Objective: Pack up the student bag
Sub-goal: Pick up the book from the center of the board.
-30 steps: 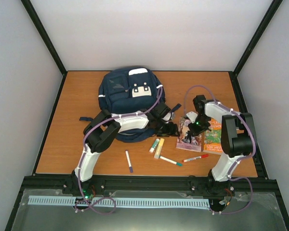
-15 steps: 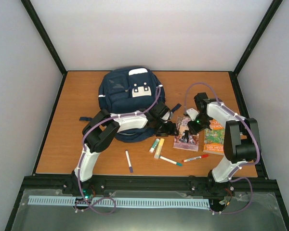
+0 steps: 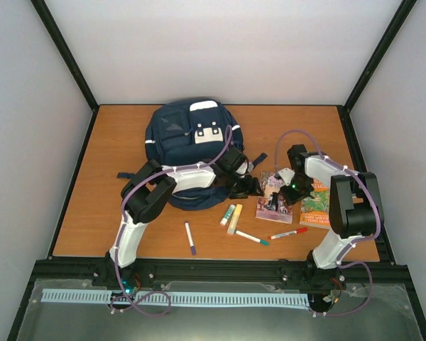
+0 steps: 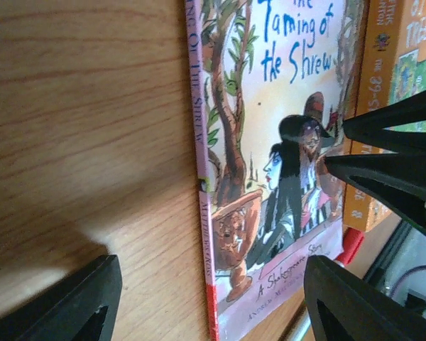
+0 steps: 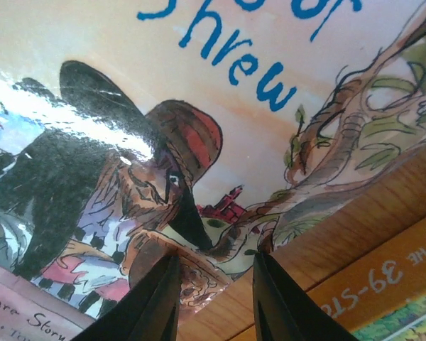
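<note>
Since earlier frame, our right tool [image 5: 217, 260] shifted slightly toward 6 o'clock; fingers narrowly parted, tips on Shrew book [image 4: 284, 142] cover. Our left tool [image 4: 209, 275] spread wide astride book's spine. Student bag [image 3: 188, 138] lies at desk's [image 3: 106, 185] 11 o'clock.

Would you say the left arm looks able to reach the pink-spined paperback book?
Probably yes: the left end effector hangs open astride the paperback spine; the right end effector occupies only the far edge.

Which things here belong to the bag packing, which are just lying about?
In hand: Taming of the Shrew book.
Lying untouched, probably packed later: orange book, purple pen, red pen, teal-tipped pen, green marker, yellow marker.
</note>
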Controlling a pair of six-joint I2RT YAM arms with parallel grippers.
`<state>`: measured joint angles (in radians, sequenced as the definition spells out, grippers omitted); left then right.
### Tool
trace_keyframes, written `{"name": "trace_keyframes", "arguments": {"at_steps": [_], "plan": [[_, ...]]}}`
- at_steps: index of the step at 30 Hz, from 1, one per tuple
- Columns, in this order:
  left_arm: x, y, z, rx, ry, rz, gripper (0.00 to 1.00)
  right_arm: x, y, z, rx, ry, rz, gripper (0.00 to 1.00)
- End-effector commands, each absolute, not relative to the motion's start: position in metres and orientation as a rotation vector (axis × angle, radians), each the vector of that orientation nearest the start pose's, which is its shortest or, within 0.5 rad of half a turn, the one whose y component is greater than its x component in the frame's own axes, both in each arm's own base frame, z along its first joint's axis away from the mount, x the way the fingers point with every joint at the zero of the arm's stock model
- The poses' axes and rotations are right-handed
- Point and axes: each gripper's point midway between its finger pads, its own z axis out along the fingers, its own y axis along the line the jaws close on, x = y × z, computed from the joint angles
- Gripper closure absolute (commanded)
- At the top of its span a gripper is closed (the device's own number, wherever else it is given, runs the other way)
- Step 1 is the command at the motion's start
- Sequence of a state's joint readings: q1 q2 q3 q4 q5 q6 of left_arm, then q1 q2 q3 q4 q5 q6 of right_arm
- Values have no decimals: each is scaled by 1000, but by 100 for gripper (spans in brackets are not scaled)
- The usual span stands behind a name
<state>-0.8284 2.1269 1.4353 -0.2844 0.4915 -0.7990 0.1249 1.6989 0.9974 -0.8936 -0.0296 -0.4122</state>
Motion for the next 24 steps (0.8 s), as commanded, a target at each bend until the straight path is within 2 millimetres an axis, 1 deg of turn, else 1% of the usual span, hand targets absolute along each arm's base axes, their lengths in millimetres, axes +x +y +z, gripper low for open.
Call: {"name": "trace_keyframes", "arguments": {"at_steps": [1,4,8,14,17,18,21,24], "plan": [[298,-435,25,206,2890,-1147,26,263,34,-2,-873,3089,32,71],[297,-439,19,202,2904,-1177,26,261,33,-10,-884,3100,35,73],[294,-448,11,187,2919,-1259,27,257,36,-19,-887,3116,73,74],[293,-460,9,153,2909,-1377,27,253,40,-29,-890,3134,114,75],[294,-470,14,131,2866,-1495,28,252,42,-31,-888,3136,137,75],[295,-474,19,125,2838,-1546,28,252,42,-31,-887,3137,141,75],[298,-485,36,141,2754,-1665,31,251,46,-31,-879,3138,176,75],[302,-491,57,183,2681,-1717,35,251,47,-30,-877,3135,187,75]]}}
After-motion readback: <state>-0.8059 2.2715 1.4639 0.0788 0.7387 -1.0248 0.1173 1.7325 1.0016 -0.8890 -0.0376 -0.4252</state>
